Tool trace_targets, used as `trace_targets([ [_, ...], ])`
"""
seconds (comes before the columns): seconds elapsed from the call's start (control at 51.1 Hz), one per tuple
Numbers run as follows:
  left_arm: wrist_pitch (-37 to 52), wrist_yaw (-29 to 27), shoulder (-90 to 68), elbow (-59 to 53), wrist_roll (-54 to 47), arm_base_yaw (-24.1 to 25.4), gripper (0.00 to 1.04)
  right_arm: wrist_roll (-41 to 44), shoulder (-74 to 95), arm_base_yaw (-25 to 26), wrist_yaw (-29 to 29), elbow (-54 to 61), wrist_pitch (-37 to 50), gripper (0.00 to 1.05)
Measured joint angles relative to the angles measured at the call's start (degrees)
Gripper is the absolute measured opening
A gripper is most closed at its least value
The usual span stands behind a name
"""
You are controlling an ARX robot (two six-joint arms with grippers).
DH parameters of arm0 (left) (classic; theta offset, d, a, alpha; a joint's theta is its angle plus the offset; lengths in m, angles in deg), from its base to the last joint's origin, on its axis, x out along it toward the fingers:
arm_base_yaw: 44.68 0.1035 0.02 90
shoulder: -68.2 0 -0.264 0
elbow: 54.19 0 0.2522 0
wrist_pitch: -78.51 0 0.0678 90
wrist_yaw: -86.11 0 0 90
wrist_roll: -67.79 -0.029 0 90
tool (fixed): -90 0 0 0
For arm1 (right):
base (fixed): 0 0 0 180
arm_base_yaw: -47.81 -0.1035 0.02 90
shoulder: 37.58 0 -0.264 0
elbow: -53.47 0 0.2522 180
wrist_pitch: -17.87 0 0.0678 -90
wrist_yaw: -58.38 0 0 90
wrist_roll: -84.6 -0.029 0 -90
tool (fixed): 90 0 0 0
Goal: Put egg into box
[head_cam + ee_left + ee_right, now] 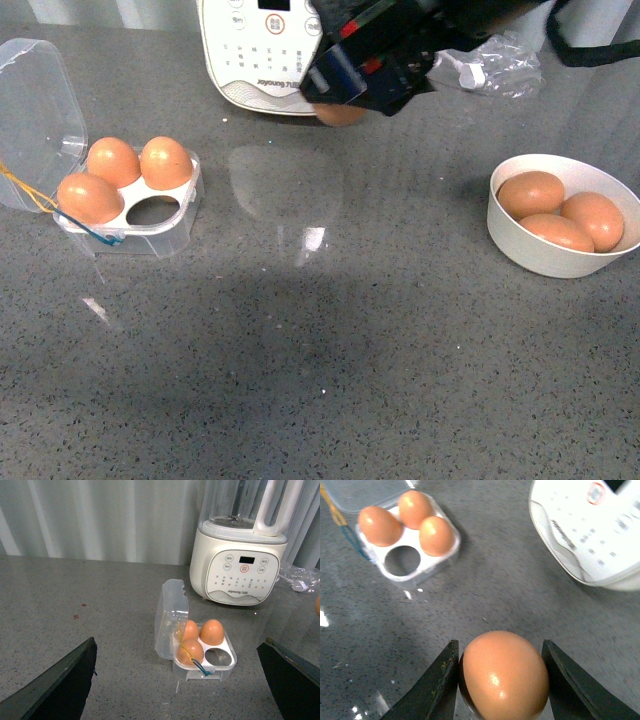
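Note:
My right gripper (pixel 345 105) is shut on the egg (pixel 504 676), an orange-brown one held above the counter at the back middle; in the front view only its underside (pixel 340 114) shows below the arm. The box (pixel 150 215), a clear case with its lid open, sits at the left with three brown eggs and one free hole (pixel 153 211) at its front right. It also shows in the right wrist view (pixel 410 567) and in the left wrist view (pixel 210 660). My left gripper (pixel 177 680) is open and empty, some way back from the box.
A round white bowl (pixel 545 255) with three brown eggs stands at the right. A white blender base (pixel 255 50) stands at the back, close behind the held egg. A crumpled clear bag (pixel 490 65) lies at the back right.

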Motion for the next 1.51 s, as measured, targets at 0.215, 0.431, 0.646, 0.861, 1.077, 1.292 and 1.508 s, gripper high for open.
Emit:
trace_targets([
  [0.215, 0.0, 0.0, 0.0, 0.0, 0.0, 0.0, 0.98, 5.4, 9.6, -4.5, 4.1, -8.9, -1.3, 0.42],
  [0.431, 0.0, 0.0, 0.0, 0.0, 0.0, 0.0, 0.98, 6.1, 16.0, -7.7, 4.4, -15.3, -2.3, 0.42],
  [0.646, 0.0, 0.0, 0.0, 0.0, 0.0, 0.0, 0.98, 5.9, 21.0, -10.2, 4.2, -18.9, -3.1, 0.42],
  [0.861, 0.0, 0.0, 0.0, 0.0, 0.0, 0.0, 0.98, 5.4, 22.8, -11.0, 4.5, -21.1, -3.9, 0.42],
  [1.077, 0.0, 0.0, 0.0, 0.0, 0.0, 0.0, 0.98, 4.1, 23.7, -11.1, 4.6, -22.1, -3.8, 0.42],
  [1.292, 0.0, 0.0, 0.0, 0.0, 0.0, 0.0, 0.98, 3.7, 24.0, -11.2, 5.1, -22.0, -3.1, 0.64],
  [1.508, 0.0, 0.0, 0.0, 0.0, 0.0, 0.0, 0.98, 1.7, 21.6, -10.1, 5.3, -18.9, 0.4, 0.99],
])
